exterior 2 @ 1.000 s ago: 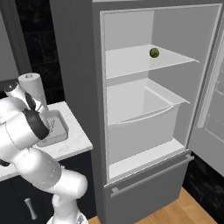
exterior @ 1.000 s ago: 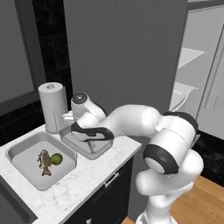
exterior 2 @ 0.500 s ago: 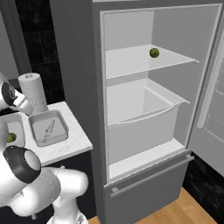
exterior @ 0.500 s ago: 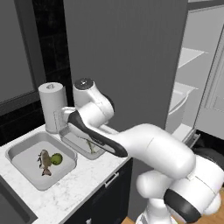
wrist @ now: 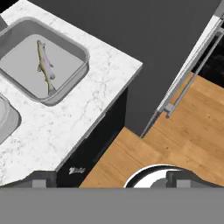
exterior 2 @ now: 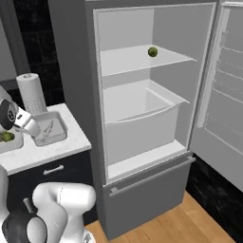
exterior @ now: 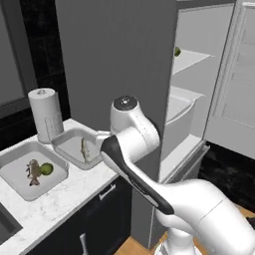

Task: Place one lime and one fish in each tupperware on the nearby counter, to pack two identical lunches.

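Gripper (wrist: 112,181) jaws standing apart, holding nothing; near tupperware (exterior: 74,147) is carrying only a fish (exterior: 84,150); remaining lime (exterior 2: 152,51) is sitting on the fridge shelf (exterior 2: 137,59), likely the next pick; far tupperware (exterior: 31,168) is looking complete.

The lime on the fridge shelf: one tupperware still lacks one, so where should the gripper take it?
Grip the lime across its middle, coming straight in from the fridge's open front. It is round, sits alone on the shelf, and the space above is free.
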